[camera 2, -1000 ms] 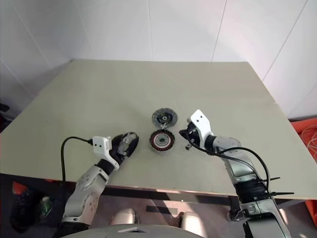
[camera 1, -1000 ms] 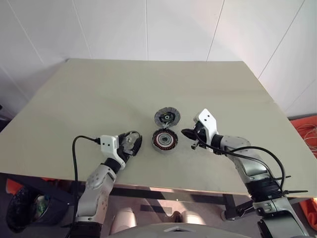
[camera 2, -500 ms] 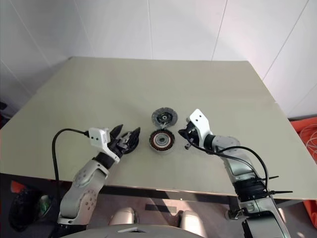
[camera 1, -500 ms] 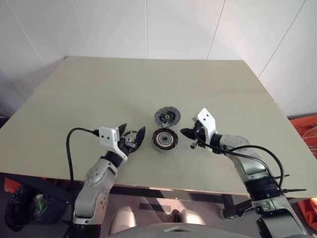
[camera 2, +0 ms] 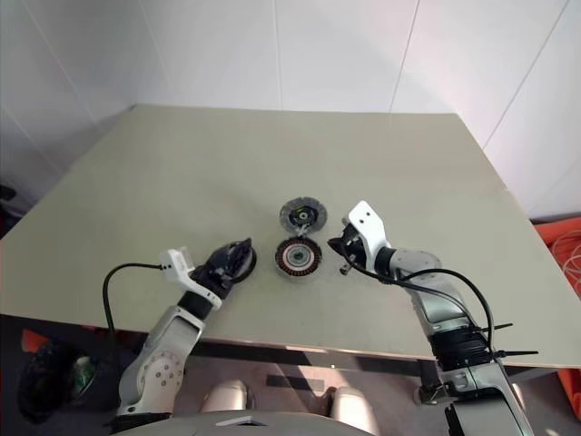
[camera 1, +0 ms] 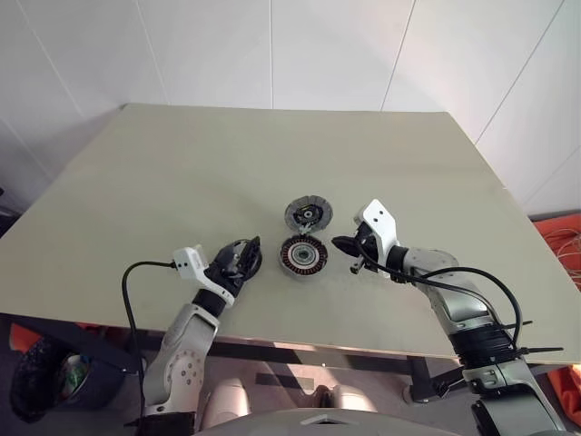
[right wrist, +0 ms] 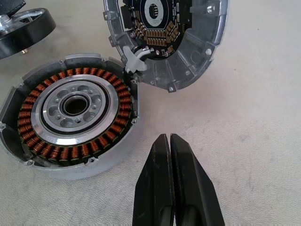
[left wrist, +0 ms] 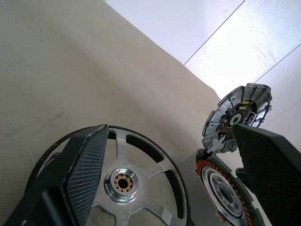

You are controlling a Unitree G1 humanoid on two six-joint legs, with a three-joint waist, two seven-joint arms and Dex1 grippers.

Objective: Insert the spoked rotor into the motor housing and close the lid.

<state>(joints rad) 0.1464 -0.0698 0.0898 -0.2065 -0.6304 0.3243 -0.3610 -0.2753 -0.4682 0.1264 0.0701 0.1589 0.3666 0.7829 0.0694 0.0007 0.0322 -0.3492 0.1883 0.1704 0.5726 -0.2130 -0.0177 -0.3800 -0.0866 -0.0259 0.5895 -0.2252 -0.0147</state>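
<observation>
The spoked rotor (left wrist: 123,181), a dark-rimmed wheel with silver spokes and a brass-centred hub, lies flat on the table left of the motor housing. My left gripper (camera 1: 243,257) stands open and level over it. One finger (left wrist: 82,172) covers the rotor's edge and the other finger (left wrist: 268,172) stands far off on the housing's side. The motor housing (camera 1: 302,255) shows its ring of copper windings around a silver centre (right wrist: 74,106). Its round lid (camera 1: 309,214) is hinged open behind it, with the circuit board showing. My right gripper (right wrist: 168,140) is shut and empty, just right of the housing.
The beige table (camera 1: 182,163) has wide bare room at the back and on both sides. Its front edge runs just behind my wrists. A black cable (camera 1: 136,282) loops from the left wrist.
My left hand has rolled and its spread fingers are still over the rotor. The right arm, the housing and the lid have not moved.
</observation>
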